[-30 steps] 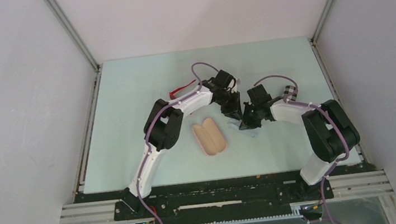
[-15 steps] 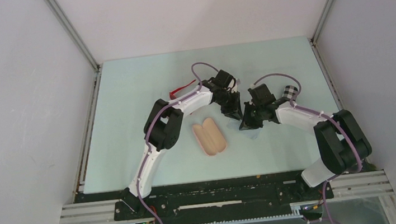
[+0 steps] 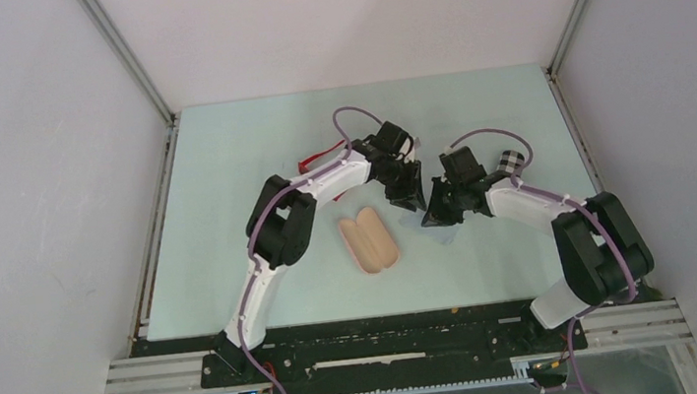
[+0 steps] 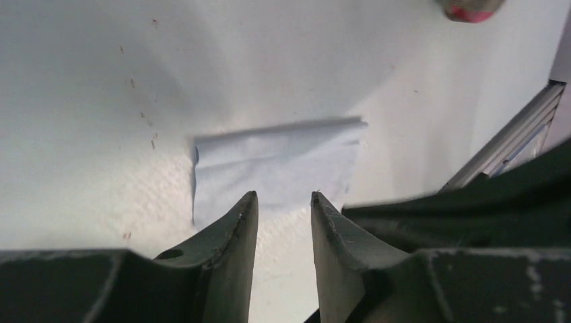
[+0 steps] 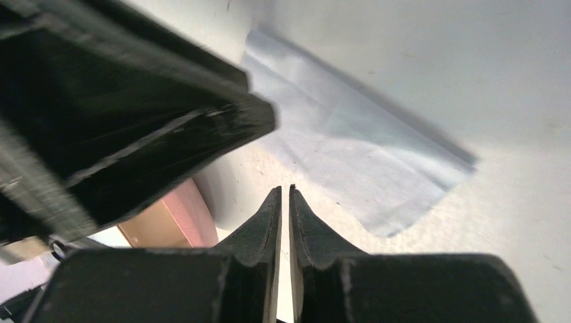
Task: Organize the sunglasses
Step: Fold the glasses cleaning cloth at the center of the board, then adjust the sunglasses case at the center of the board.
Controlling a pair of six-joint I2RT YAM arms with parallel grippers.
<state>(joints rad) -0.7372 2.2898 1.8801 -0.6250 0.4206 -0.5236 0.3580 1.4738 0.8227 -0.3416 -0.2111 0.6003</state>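
— So, nearest the arm bases first: what is entered?
— Item 1: oblong pink hard case (image 3: 369, 240), lying open on the pale green table (image 3: 223, 172), both halves facing up, just left of the two grippers. Nothing can be seen inside it from above.
— Next out?
— Item 2: pale blue rectangular cloth (image 4: 276, 168), flat on the table, creased along one edge. Both wrist cameras look down on it.
— And the grippers?
— Item 3: right gripper (image 5: 284, 192), tips over the near edge of the cloth, fingers pressed almost together with only a slit between them, gripping nothing. Item 4: left gripper (image 4: 283, 198), close opposite it and also pointing down at the cloth, fingers parted by a plain gap, nothing between them. The left gripper's dark body fills the upper left of the right wrist view.
— Farther back?
— Item 5: black-and-white plaid oblong case (image 3: 513, 160), behind the right forearm, touching neither gripper. Item 6: sunglasses with a bright red plastic frame (image 3: 319, 159), on the table on the far side of the left forearm, partly hidden by it, well apart from both grippers and from the pink case.
— Anything unsorted?
— One blurred red-and-grey shape at the top edge of the left wrist view; cannot tell what it is.
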